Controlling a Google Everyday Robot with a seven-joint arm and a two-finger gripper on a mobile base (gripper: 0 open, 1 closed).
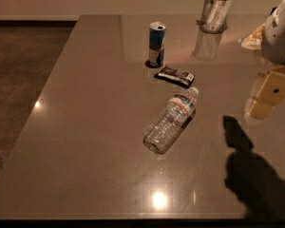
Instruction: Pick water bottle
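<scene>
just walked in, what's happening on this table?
The robot is going for the water bottle, but the pick has not happened yet. The bottle lies on its side in the middle of the table, cap pointing away, with nothing touching it. The gripper hangs at the right edge, apart from the bottle. Behind the bottle are a dark snack packet and an upright drink can.

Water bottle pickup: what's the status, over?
Pincer at far right edge, apart from the water bottle. Bottle on its side mid-table, ungrasped. Dark snack packet close by its cap; drink can further back.
</scene>
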